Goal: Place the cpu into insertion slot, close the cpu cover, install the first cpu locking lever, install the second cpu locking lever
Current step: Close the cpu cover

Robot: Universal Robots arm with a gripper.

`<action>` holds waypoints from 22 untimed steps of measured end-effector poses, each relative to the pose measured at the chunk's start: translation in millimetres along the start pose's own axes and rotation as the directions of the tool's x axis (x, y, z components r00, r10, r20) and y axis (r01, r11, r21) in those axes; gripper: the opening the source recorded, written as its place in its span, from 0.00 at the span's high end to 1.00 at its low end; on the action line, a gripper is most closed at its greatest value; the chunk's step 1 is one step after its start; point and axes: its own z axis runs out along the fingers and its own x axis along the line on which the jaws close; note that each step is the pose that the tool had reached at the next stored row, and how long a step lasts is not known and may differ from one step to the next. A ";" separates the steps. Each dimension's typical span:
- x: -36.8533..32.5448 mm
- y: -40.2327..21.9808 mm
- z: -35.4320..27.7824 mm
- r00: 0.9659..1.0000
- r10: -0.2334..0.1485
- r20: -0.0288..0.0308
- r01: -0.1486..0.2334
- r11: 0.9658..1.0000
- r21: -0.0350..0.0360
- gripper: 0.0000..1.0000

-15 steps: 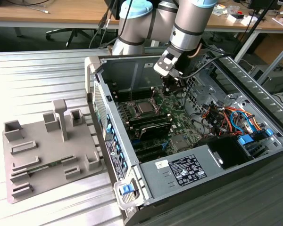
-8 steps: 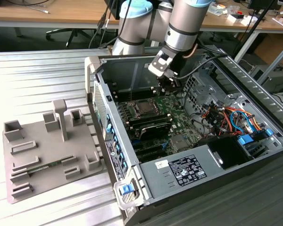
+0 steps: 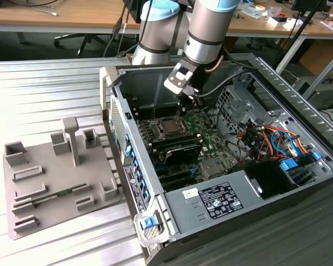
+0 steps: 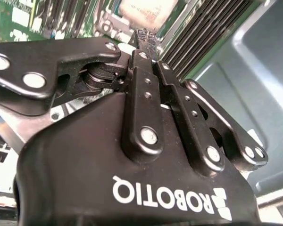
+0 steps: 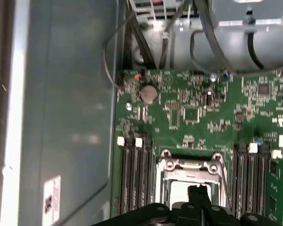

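Note:
The cpu (image 5: 180,192) lies flat in the insertion slot (image 3: 169,128) on the green board inside the open computer case (image 3: 155,221). Its pale metal top (image 4: 144,9) is seen in both wrist views. The cpu cover (image 5: 188,165), a silvery frame, lies down around the chip. My gripper (image 3: 183,109) hangs just above the socket's far edge in the exterior view. Its black fingertips (image 4: 145,37) are pressed together with nothing between them. In the first wrist view the gripper tip (image 5: 198,191) overlaps the chip's edge. I cannot make out the locking levers clearly.
Long black memory slots (image 5: 132,179) flank the socket on both sides. A power supply (image 3: 219,199) and a bundle of coloured cables (image 3: 269,138) fill the case's right side in the exterior view. A grey parts fixture (image 3: 50,177) sits on the table to the case's left.

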 end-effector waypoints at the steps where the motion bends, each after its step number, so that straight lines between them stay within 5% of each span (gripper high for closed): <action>1: 0.1 -3.9 1.6 1.000 0.000 0.000 0.000 1.000 0.000 0.89; 8: -4.9 -21.9 13.4 1.000 -0.003 0.000 0.003 1.000 0.000 0.89; 16: -4.2 -27.8 29.5 1.000 -0.003 0.000 0.003 1.000 0.000 0.89; 22: -4.1 -28.9 34.9 1.000 -0.003 0.000 0.003 1.000 0.000 0.89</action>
